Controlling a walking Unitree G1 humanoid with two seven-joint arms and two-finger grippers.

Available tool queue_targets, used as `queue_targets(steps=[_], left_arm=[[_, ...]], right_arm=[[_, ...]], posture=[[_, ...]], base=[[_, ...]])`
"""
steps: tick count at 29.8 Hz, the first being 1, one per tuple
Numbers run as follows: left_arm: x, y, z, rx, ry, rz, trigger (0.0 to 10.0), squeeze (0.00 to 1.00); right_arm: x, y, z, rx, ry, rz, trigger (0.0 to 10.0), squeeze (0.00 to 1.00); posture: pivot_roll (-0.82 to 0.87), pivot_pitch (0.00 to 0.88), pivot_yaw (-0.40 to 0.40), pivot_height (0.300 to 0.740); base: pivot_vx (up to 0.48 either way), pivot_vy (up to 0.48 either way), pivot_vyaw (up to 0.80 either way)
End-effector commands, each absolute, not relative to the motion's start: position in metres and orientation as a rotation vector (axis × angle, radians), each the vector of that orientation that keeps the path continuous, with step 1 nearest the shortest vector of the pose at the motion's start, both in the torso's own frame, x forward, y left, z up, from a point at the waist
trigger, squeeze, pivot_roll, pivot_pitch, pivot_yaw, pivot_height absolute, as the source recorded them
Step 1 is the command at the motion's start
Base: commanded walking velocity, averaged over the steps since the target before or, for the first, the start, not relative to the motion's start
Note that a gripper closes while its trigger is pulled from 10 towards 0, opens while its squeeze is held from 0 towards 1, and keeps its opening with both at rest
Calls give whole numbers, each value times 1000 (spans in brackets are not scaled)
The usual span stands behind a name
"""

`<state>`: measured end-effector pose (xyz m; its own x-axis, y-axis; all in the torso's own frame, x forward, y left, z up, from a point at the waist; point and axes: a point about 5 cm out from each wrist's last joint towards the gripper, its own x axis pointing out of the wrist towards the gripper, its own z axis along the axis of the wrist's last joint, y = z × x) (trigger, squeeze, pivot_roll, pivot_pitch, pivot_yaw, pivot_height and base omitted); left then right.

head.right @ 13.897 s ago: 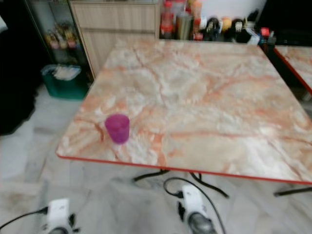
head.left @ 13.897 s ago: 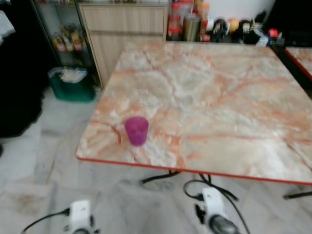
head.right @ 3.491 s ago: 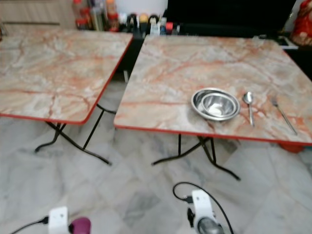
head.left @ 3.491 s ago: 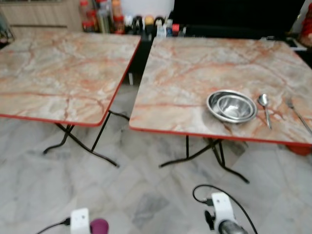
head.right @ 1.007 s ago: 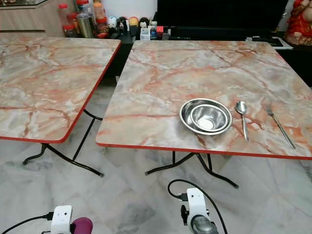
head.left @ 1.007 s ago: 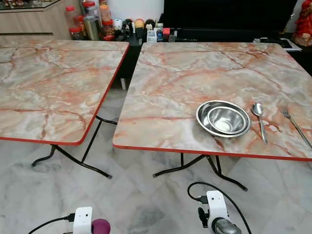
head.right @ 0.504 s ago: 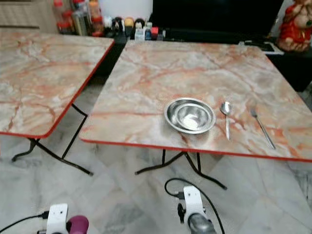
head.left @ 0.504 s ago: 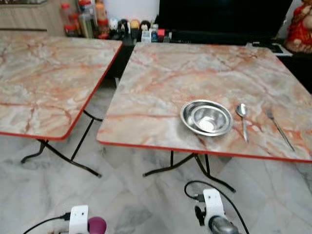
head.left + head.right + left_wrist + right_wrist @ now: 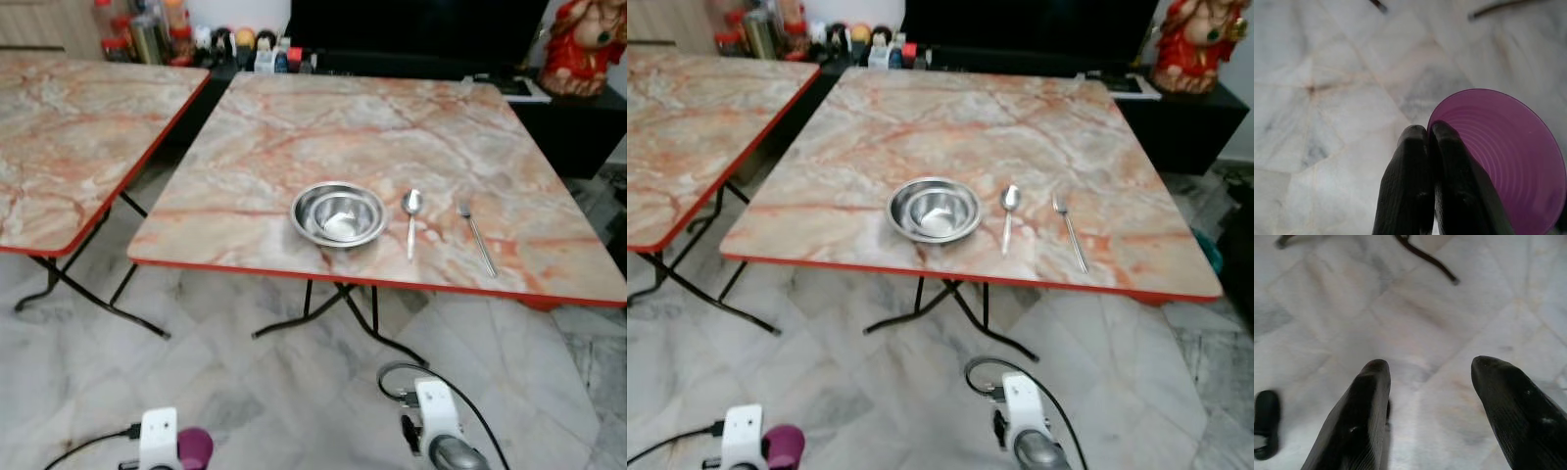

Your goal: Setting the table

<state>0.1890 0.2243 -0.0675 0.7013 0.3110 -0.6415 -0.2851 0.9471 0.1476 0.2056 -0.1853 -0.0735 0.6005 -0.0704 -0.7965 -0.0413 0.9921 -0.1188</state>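
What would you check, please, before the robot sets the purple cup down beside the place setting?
1. Left claw shut on the purple cup's rim: ok.
2. Cup empty: ok.
3. Bare table left of the bowl: ok.
4. Spoon and fork lie right of the bowl, out of the way: ok.
5. Table within reach: not ok; floor lies between.
6. Right claw open, holding nothing: ok.

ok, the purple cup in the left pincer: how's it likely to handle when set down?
Probably light: the purple cup looks like thin ribbed plastic and is empty. The left pincer pinches only its rim, so it may swing or flex. Being tall, it could tip on the smooth marble table.
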Motion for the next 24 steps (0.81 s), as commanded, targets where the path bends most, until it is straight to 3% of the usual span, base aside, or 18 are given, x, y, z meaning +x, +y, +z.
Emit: queue_targets(steps=[1,7,10,11,16,20,24], left_arm=[[189,241,-61,64,677,429,10000,0],[207,280,-22,152,393,713,10000,0],[222,290,3,171,236,756,10000,0],[222,290,3,171,236,756,10000,0],[268,291,83,212,-159,715,10000,0],[300,265,140,165,-383,534,10000,0],[303,258,149,162,-410,499,10000,0]], right_arm=[[208,-177,-73,-120,925,3,10000,0],[208,-177,-73,-125,925,13,10000,0],[208,-176,-73,-128,925,19,10000,0],[208,-176,-73,-128,925,19,10000,0],[209,-175,-73,-129,922,26,10000,0],[210,-174,-72,-125,918,28,10000,0],[210,-174,-72,-124,918,27,10000,0]], posture=[[121,72,-48,715],[134,78,-57,715],[139,79,-59,715],[139,79,-59,715],[140,78,-59,715],[136,78,-56,715],[136,78,-56,715]], base=[[0,0,0],[0,0,0],[0,0,0],[0,0,0],[0,0,0],[0,0,0],[0,0,0]])
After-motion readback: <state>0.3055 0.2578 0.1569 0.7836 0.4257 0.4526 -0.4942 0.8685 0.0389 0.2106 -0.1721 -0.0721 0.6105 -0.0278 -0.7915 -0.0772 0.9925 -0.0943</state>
